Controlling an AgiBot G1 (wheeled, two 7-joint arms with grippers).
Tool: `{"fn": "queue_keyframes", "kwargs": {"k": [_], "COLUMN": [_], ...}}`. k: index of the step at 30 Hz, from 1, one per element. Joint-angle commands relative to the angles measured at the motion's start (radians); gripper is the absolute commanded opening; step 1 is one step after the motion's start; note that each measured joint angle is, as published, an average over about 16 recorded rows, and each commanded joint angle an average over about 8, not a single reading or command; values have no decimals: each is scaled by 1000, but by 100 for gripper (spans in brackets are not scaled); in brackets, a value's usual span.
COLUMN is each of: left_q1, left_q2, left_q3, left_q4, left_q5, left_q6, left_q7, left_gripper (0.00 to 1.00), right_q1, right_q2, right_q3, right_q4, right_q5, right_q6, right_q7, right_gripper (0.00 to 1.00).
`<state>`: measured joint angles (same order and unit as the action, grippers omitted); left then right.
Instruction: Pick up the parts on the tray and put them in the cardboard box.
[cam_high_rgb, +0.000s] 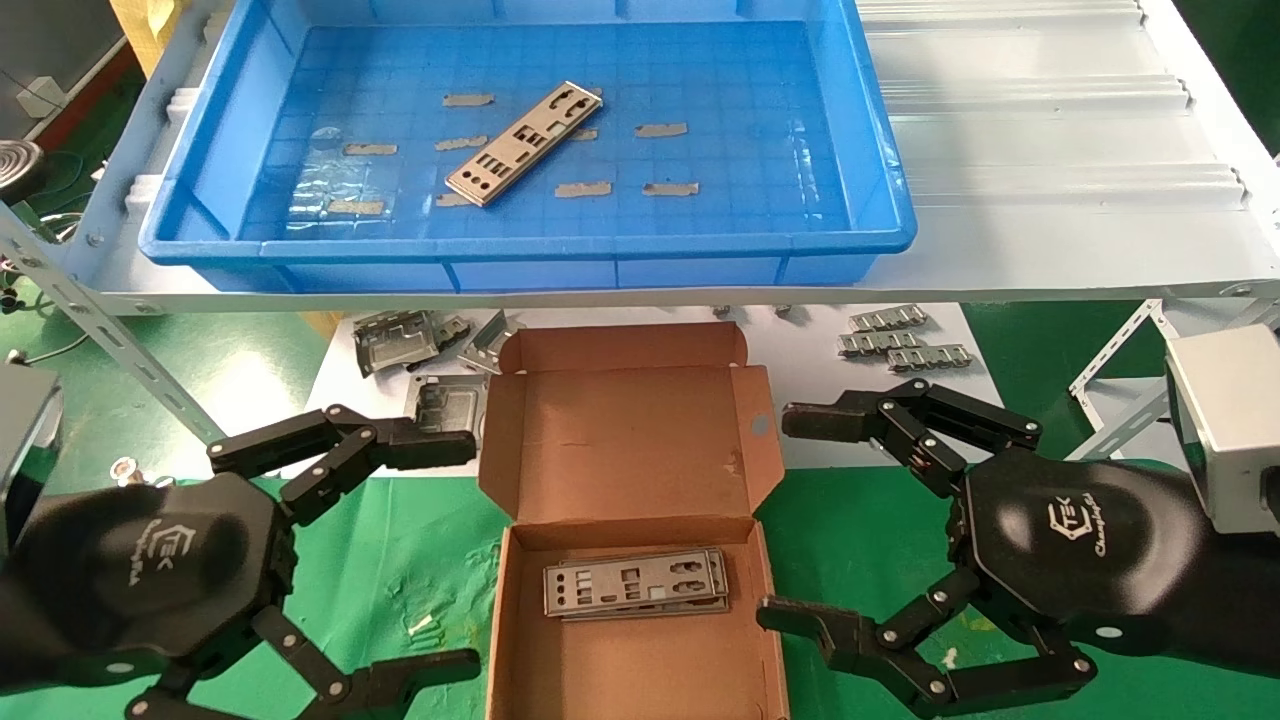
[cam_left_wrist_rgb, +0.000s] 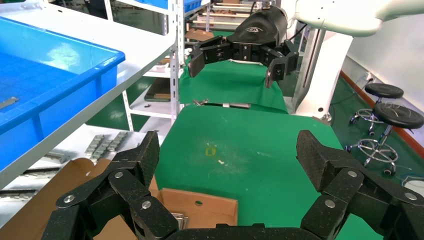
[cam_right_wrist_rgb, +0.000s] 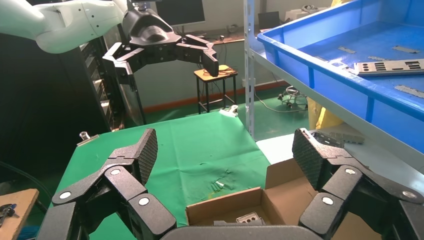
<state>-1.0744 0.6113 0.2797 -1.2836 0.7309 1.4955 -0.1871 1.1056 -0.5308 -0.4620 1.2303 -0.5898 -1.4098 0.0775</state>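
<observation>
Risk sits mostly with the single part (cam_high_rgb: 524, 143) left on the tray (cam_high_rgb: 880, 170), lying flat and slantwise near the middle of the grid floor, at about twelve o'clock from us on the raised shelf. We hold both grippers well above the green worktop (cam_high_rgb: 400, 560), flanking the cardboard box (cam_high_rgb: 630, 440): the left gripper (cam_high_rgb: 470, 550) at nine o'clock of the box, the right gripper (cam_high_rgb: 780, 515) at three o'clock, each with its fingers spread wide and holding nothing. The box stands open with its lid folded back toward the shelf, and inside it a small stack of parts (cam_high_rgb: 635, 583) already lies flat against the floor. We judge the job nearly finished, with one pick remaining. The plate is thin and flush on the tray, so our fingers may skate over it or pinch only an edge, letting it swing and drop on the way across. The tray's raised rim and the shelf edge stand between us and the part, and a low approach could clip them. The upright lid and side flaps could also catch a carried plate, tipping it outside the box. Bulkier grey frames (cam_high_rgb: 395, 340) and ridged clip strips (cam_high_rgb: 895, 340) lie on the lower white surface at eleven and one o'clock of the box; we must not mistake those for our target.
</observation>
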Motion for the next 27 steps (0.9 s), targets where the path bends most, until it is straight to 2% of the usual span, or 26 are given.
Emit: {"fn": "queue_keyframes", "kwargs": {"k": [1,27], "left_q1": [0,0], "left_q2": [0,1], "left_q3": [0,0], "left_q4": [0,1], "left_q5": [0,0], "left_q6": [0,0], "left_q7": [0,0], "left_gripper": [100,100], "right_q1": [0,0], "right_q2": [0,0], "right_q3": [0,0], "right_q4": [0,0], "right_q5": [0,0], "right_q6": [0,0], "right_q7": [0,0], "right_gripper": [100,100]}}
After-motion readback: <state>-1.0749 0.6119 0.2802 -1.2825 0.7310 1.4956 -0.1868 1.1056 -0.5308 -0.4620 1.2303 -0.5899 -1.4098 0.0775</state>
